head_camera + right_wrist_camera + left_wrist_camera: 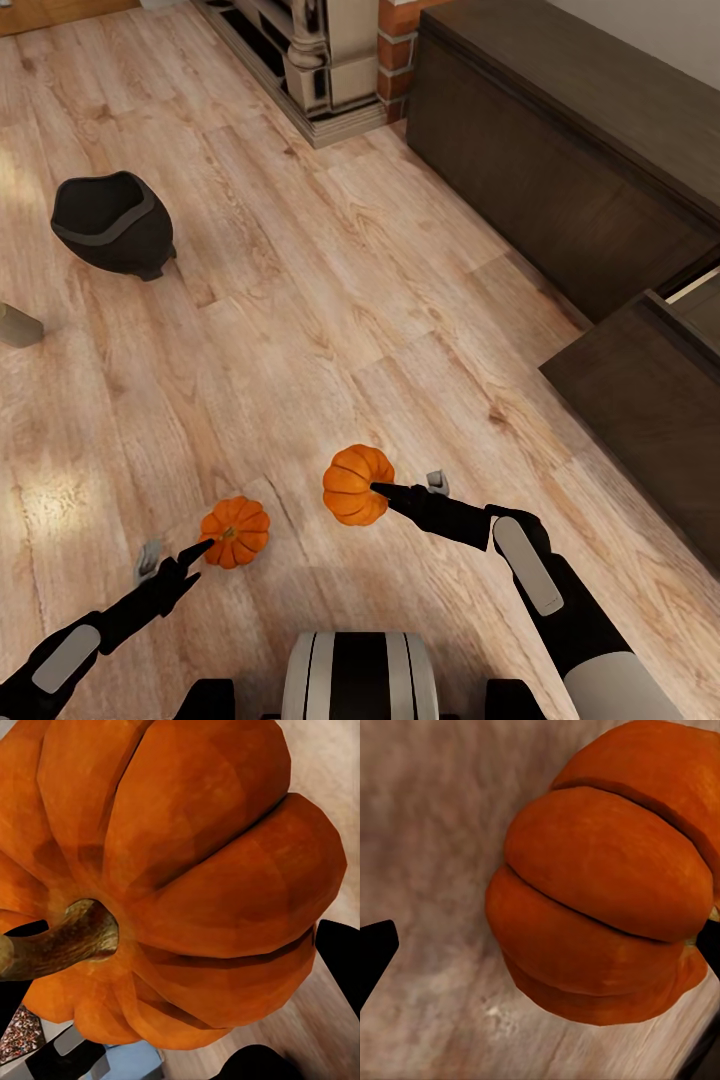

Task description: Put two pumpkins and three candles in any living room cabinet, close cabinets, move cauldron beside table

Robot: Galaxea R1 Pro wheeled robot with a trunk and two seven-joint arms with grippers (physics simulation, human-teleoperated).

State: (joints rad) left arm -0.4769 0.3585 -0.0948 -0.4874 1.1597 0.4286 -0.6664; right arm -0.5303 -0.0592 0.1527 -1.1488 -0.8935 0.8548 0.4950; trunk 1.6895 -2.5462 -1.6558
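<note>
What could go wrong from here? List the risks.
1. The left gripper touches its pumpkin at the edge only, with one finger well clear of it, so it may slip or roll off.
2. The right gripper's pumpkin sits tilted, stem sideways; it could twist loose in transit.
3. The open drawer juts into the floor path; the right arm could clip it.

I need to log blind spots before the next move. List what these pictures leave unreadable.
- Open drawer of the cabinet: interior cut off by the head view's right edge.
- Pale object: cropped by the head view's left edge, unidentifiable.
- Right pincer: the pumpkin's stem hides part of one finger; grip unconfirmed.
- Cauldron: interior too dark to read.
</note>
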